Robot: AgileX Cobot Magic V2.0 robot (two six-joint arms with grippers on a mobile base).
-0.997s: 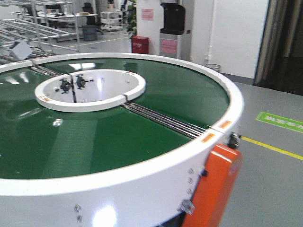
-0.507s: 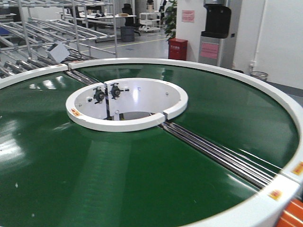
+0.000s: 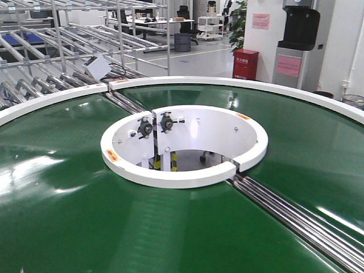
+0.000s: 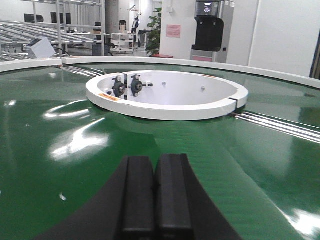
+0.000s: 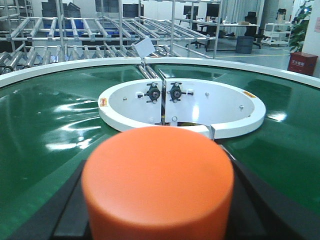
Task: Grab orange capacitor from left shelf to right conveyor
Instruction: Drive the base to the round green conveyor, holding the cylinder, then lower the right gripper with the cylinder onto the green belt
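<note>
A factory hall with a grey floor lies behind the round conveyor in the front view. Bare pipe roller racks fill the upper left. At the upper right stand a red cabinet and a dark dispenser. The dispenser's pink label and the pink wall notice are too small to read. The white central ring sits mid-frame with orange stickers I cannot read. Steel rollers run to the lower right.

In the left wrist view, the left gripper sits at the bottom centre above the green belt, its two black pads pressed together with nothing between them.

In the right wrist view, the orange capacitor fills the lower centre, over the belt and in front of the ring. No print shows on it from here. The right gripper has a dark finger on each side, clamped on it.
</note>
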